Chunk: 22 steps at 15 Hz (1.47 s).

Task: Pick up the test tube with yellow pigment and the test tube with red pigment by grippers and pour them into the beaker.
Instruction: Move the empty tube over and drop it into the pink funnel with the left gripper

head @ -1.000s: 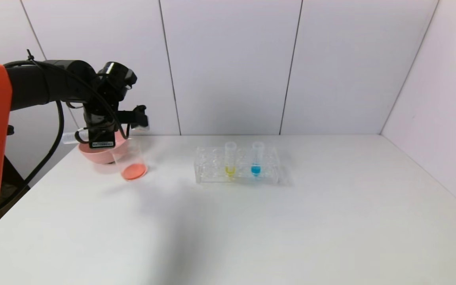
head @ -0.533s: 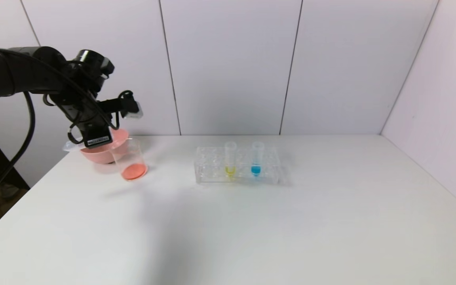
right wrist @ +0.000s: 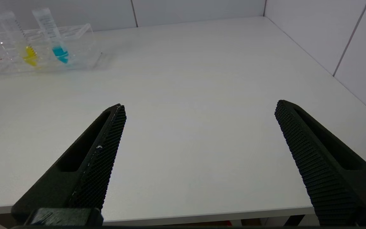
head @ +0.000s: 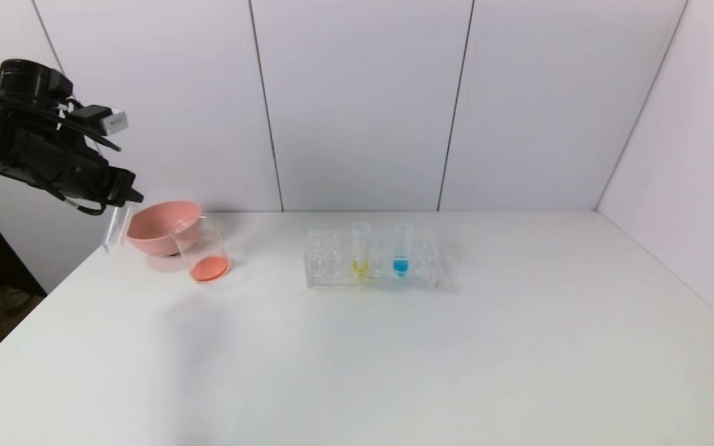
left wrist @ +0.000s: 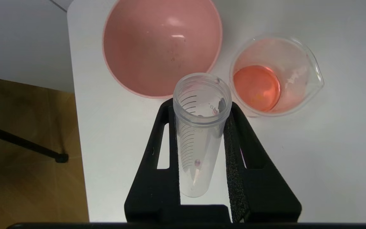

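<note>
- Left end effector (left wrist: 202, 127) clamped on the emptied red tube (left wrist: 199, 133), mouth up, beside the bowl (left wrist: 160, 44) and beaker (left wrist: 275, 76).
- Right end effector (right wrist: 199, 111): fingers apart above the surface (right wrist: 195, 79).

The left end effector (head: 115, 204) sits raised at the upper left of the head view, its black arm reaching in from the left edge, fingers (left wrist: 233, 140) clamped on a tube. The right end effector (right wrist: 199, 152) fills the lower part of its wrist view, fingers spread wide.

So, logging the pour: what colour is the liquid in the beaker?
Red-orange, a shallow layer at the bottom of the beaker; the left wrist view shows it best.
</note>
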Motion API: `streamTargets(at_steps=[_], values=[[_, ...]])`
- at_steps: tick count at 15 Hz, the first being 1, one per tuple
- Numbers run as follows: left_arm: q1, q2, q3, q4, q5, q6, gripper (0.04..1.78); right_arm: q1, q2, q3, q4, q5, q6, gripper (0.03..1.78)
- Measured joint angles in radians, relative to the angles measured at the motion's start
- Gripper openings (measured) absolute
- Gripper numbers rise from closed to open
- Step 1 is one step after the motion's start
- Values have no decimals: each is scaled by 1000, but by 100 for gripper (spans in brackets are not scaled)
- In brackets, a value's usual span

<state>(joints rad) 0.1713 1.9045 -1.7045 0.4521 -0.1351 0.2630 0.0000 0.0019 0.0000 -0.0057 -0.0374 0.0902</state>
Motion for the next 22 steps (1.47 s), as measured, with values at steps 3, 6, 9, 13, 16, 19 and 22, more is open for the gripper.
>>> streamTargets(at_steps=[3, 6, 9, 13, 16, 19, 22], values=[[24, -53, 238, -391, -1, -165, 43, 0, 0, 0, 0, 0, 0, 171], [36, -57, 446, -874, 47, -318, 43, 0, 0, 0, 0, 0, 0, 171], [34, 0, 494, -1143, 108, -349, 43, 0, 0, 0, 0, 0, 0, 171], [19, 110, 459, -1215, 171, -368, 43, 0, 0, 0, 0, 0, 0, 171], [16, 179, 434, -1271, 198, -365, 43, 0, 0, 0, 0, 0, 0, 171], [6, 207, 425, -1274, 200, -362, 43, 0, 0, 0, 0, 0, 0, 171], [-7, 218, 433, -1277, 204, -364, 43, 0, 0, 0, 0, 0, 0, 171]])
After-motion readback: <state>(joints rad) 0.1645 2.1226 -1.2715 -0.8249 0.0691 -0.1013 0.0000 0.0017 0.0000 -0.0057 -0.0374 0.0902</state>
